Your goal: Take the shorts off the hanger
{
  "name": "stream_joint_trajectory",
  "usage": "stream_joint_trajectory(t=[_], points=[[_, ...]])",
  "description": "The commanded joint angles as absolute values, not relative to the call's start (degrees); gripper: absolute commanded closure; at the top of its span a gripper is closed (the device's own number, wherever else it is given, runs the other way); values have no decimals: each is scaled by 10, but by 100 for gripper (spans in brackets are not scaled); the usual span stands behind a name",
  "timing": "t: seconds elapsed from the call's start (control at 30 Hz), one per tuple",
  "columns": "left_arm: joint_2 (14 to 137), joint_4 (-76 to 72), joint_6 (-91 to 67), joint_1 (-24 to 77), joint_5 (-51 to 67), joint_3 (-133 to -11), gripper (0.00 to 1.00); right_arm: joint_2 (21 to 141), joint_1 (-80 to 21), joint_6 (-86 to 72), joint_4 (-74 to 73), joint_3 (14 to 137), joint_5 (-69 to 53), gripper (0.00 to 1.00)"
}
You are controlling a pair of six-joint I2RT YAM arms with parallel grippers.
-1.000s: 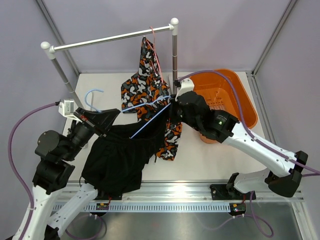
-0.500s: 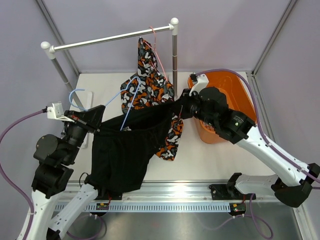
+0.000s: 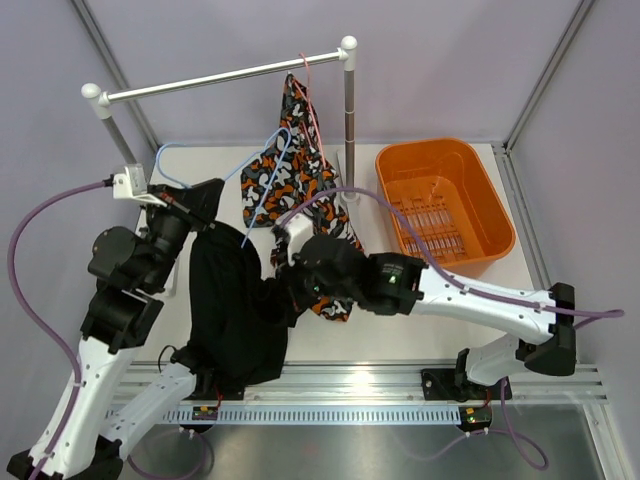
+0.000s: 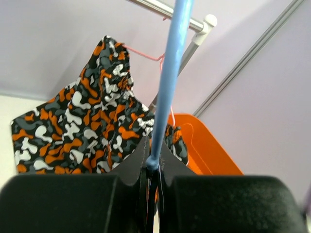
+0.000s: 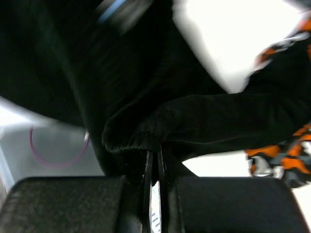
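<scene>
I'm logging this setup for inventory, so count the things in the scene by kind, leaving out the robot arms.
Shorts: 2 (black shorts, camo shorts)
Hangers: 2 (blue hanger, pink hanger)
Bins: 1 (orange bin)
Racks: 1 (metal rack)
Total: 6

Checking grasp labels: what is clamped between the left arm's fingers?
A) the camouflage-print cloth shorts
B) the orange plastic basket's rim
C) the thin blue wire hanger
C: the left wrist view shows the thin blue wire hanger pinched between the shut left fingers.
</scene>
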State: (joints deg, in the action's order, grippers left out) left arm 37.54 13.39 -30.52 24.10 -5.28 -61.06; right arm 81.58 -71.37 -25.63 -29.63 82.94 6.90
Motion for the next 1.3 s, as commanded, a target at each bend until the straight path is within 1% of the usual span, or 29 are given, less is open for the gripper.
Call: stream_joint_trajectory(t=[0.0, 0.03, 0.23, 0.43, 0.53, 0.6, 0.73, 0.8, 0.83, 0.9, 1.0, 1.03, 1.07, 1.13, 1.17, 1.2, 1.23, 1.27], points=[[400, 26, -316, 238, -46, -665, 100, 832, -772, -225, -306, 877, 88, 100], [413, 25, -314, 238, -48, -674, 100, 838, -799, -217, -315, 881, 89, 100], [440, 19, -292, 238, -80, -716, 100, 855, -883, -186, -342, 884, 75, 100], [445, -10, -269, 238, -161, -726, 100, 892, -947, -149, -394, 904, 55, 100], [456, -14, -258, 238, -171, -749, 100, 907, -967, -152, -408, 910, 80, 100], [471, -1, -253, 238, -166, -765, 100, 898, -969, -167, -405, 898, 125, 100], [483, 47, -253, 238, -170, -781, 100, 833, -966, -182, -435, 903, 245, 100], [485, 82, -253, 238, -179, -780, 100, 810, -955, -199, -466, 939, 324, 100], [487, 106, -256, 238, -185, -780, 100, 792, -936, -208, -509, 979, 382, 100], [486, 126, -257, 238, -178, -766, 100, 765, -892, -229, -560, 1018, 432, 100], [474, 150, -259, 239, -166, -726, 100, 725, -850, -207, -573, 1096, 512, 100], [469, 152, -260, 238, -164, -713, 100, 716, -833, -190, -563, 1133, 571, 100], [456, 154, -260, 238, -163, -701, 100, 707, -824, -165, -543, 1146, 603, 100], [445, 162, -259, 238, -162, -671, 100, 679, -817, -55, -433, 1159, 667, 100], [433, 163, -258, 238, -160, -664, 100, 665, -815, 14, -353, 1144, 718, 100], [429, 165, -258, 238, -156, -650, 100, 632, -815, 192, -129, 1116, 733, 100], [425, 168, -257, 238, -147, -643, 100, 617, -813, 281, -5, 1057, 736, 100], [420, 169, -257, 238, -139, -639, 100, 608, -808, 408, 105, 1043, 723, 100]])
